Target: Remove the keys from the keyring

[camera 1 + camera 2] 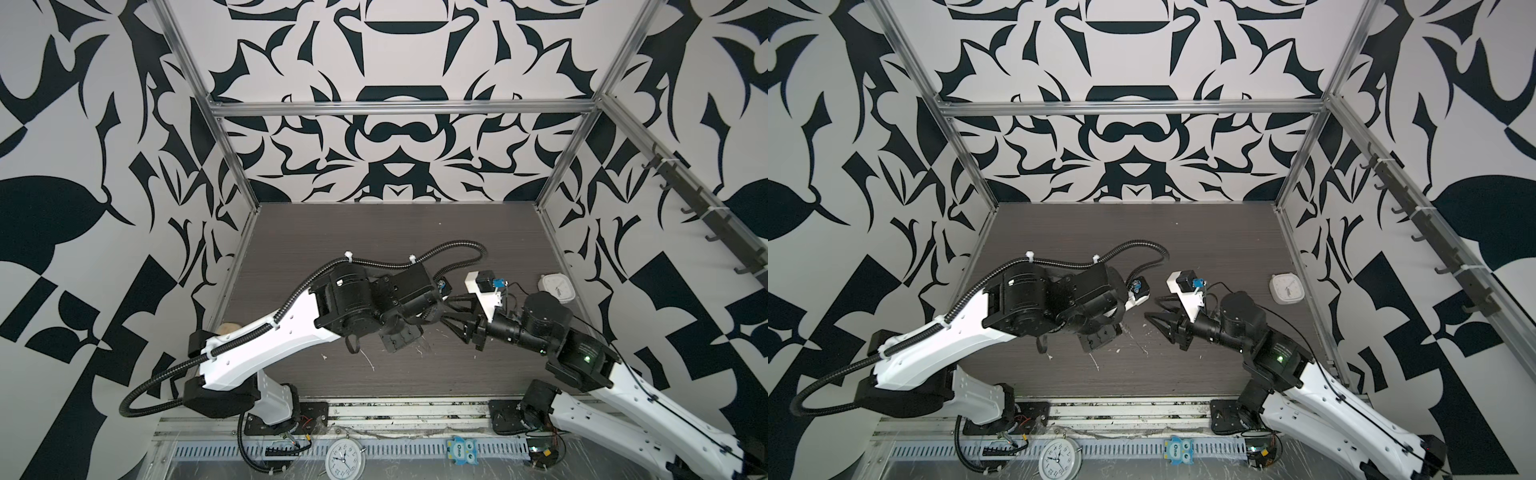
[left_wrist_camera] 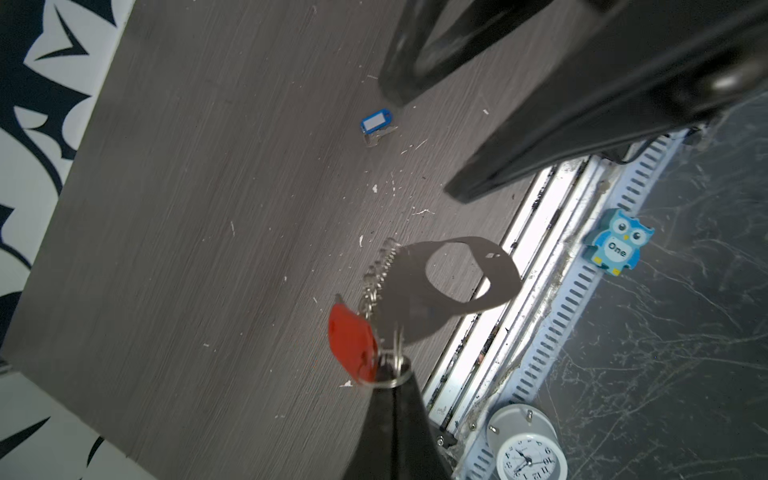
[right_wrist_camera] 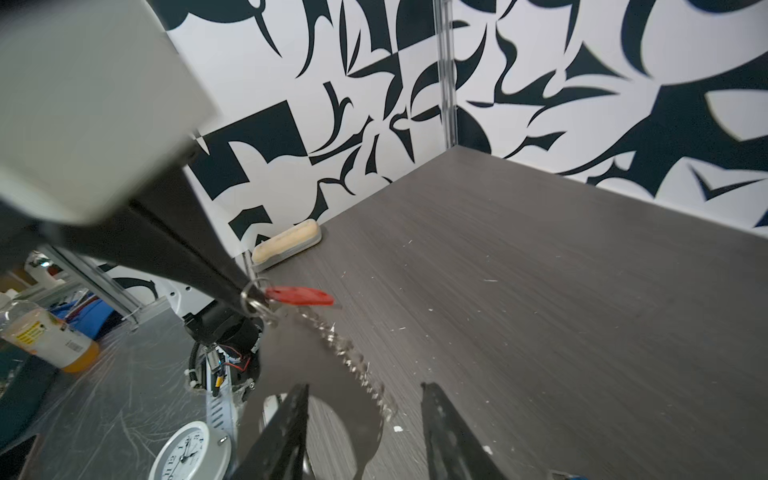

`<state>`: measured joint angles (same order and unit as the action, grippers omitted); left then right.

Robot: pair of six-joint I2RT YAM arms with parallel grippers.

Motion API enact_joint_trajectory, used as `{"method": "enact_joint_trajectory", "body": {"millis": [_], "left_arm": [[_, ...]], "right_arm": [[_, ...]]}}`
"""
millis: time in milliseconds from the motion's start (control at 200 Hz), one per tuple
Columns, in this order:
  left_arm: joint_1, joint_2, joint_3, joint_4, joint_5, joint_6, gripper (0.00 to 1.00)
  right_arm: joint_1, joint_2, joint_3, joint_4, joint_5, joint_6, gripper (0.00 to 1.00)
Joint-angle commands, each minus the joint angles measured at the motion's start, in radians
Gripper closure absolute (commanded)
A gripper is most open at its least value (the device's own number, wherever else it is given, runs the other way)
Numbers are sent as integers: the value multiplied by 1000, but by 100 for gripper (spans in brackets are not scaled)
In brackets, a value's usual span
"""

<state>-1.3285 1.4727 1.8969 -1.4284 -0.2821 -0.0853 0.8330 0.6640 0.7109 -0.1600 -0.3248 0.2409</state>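
My left gripper (image 2: 392,374) is shut on an end ring of the keyring (image 2: 377,276), a short chain of silvery rings held above the table. From that ring hang the red key (image 2: 351,340) and a flat grey metal charm (image 2: 415,307) with a hole. The blue key (image 2: 376,121) lies loose on the table farther off. In the right wrist view my right gripper (image 3: 365,385) is open. The keyring (image 3: 349,359) and the charm (image 3: 291,357) hang between its fingers (image 3: 446,432), and the red key (image 3: 300,296) sits by the left gripper's tip. In both top views the two grippers meet mid-table (image 1: 444,308) (image 1: 1152,309), and the keys are hidden there.
A white square clock (image 1: 555,286) stands at the table's right side. A beige block (image 3: 286,245) lies by the left wall. Beyond the front rail are a round alarm clock (image 2: 525,451), a blue owl figure (image 2: 617,243) and a bottle of orange liquid (image 3: 45,336). White scuffs mark the table (image 2: 187,249).
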Motion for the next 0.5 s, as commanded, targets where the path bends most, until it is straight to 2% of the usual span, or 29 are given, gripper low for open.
{"method": "enact_joint_trajectory", "body": {"millis": [0, 290, 495], "left_arm": [[-4, -82, -34, 52, 62, 59, 100], [-4, -263, -239, 261, 109, 184, 100], [-4, -303, -252, 296, 197, 207, 100]], "right_arm": [[3, 3, -24, 173, -85, 47, 52], [3, 15, -50, 254, -329, 36, 53], [3, 73, -28, 287, -462, 47, 51]]}}
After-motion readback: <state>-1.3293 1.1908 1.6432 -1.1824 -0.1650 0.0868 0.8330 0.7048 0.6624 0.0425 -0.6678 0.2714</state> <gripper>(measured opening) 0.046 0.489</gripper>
